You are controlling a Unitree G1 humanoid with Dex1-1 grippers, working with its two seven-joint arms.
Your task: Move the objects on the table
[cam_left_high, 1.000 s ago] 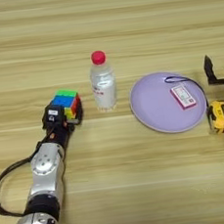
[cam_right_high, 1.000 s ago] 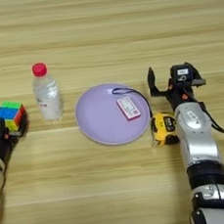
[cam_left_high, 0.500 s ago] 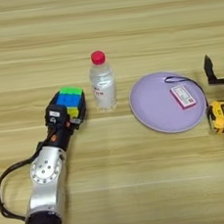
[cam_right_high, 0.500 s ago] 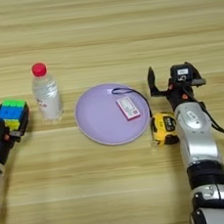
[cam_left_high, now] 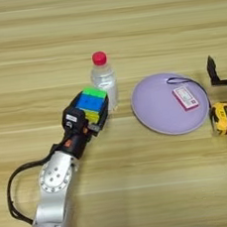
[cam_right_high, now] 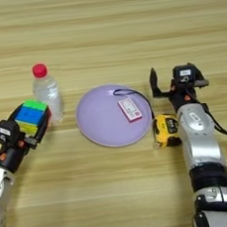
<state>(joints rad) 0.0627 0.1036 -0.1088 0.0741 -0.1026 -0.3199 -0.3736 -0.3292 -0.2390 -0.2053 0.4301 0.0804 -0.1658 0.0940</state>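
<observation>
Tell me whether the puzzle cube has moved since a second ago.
Yes. The left gripper has carried the puzzle cube rightward, up in front of the bottle, which stayed put.

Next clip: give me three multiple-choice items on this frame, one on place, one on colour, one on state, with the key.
1. Where is the small tag?
A. on the plate
B. beside the bottle
C. on the tape measure

2. The bottle's cap is:
A. blue
B. red
C. white

3. The left gripper is:
A. open over the plate
B. shut on the cube
C. shut on the bottle

Key: 1 A, the tag lies on the plate. 2 B, the bottle has a red cap. 3 B, the left gripper clamps the cube; the right gripper stands open beyond the tape measure.
</observation>
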